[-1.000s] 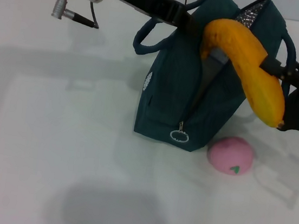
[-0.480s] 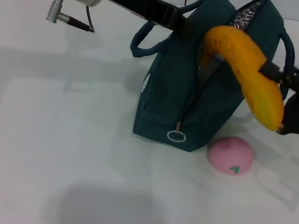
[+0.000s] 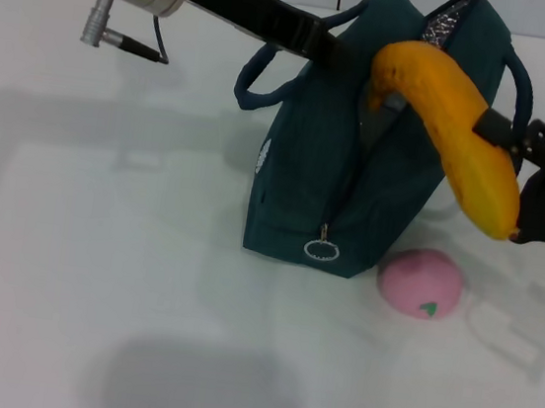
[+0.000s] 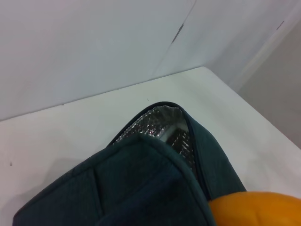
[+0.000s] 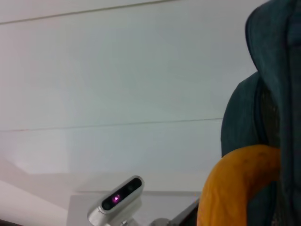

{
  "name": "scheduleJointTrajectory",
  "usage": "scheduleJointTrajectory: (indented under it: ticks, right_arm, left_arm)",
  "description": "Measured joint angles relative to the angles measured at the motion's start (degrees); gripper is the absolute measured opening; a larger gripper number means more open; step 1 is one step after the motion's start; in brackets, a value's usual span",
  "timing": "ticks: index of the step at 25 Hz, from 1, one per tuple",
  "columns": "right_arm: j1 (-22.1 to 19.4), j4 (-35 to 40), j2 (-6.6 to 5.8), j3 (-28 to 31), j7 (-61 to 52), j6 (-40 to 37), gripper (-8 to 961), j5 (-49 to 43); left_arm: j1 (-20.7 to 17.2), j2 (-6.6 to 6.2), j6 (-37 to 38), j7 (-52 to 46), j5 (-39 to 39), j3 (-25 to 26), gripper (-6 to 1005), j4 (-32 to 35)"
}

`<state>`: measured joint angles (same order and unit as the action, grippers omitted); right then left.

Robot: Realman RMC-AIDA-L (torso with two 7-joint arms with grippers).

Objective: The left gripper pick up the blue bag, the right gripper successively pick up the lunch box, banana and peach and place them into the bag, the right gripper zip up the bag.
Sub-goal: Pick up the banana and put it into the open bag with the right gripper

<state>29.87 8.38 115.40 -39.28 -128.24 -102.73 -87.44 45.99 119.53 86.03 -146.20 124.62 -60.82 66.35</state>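
Note:
The blue bag (image 3: 330, 181) stands tilted in the middle of the table with its mouth open, and silver foil lining (image 4: 170, 128) shows inside. My left gripper (image 3: 324, 43) is shut on the bag's top edge beside a loop handle (image 3: 258, 78). The right gripper (image 3: 505, 133) is shut on the banana (image 3: 455, 132), which hangs slanted with its upper end at the bag's mouth. That banana also shows in both wrist views (image 4: 256, 209) (image 5: 235, 188). The peach (image 3: 421, 282) lies on the table by the bag's right foot. The lunch box is out of view.
A round metal zipper pull (image 3: 321, 250) hangs low on the bag's front edge. White table (image 3: 95, 272) stretches to the left and front of the bag. A white wall lies behind.
The left arm has drifted slightly left, and the bag has shifted with it. The banana and right gripper have barely moved.

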Motion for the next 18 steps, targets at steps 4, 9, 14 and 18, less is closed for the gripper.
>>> scheduleJointTrajectory:
  ticks: [4,9,14,18]
  right_arm:
    - [-0.2,0.4,-0.04,-0.4,1.1,0.1,526,0.0]
    - [0.1,0.6,0.18,-0.3,1.0,-0.3,539,0.4]
    - [0.0,0.6,0.20,-0.7,1.1,-0.3,559,0.3]
    - [0.5,0.5,0.30,-0.3,0.8,-1.1,569,0.6]
  left_arm:
    - [0.0,0.00,0.4,0.0,0.0,0.0,92,0.0]
    - [-0.1,0.00,0.5,0.1,-0.6,0.0,92,0.0]
    - [-0.5,0.00,0.7,0.3,-1.5,0.0,92,0.0]
    - [-1.4,-0.02,1.0,0.3,-1.5,0.0,92,0.3]
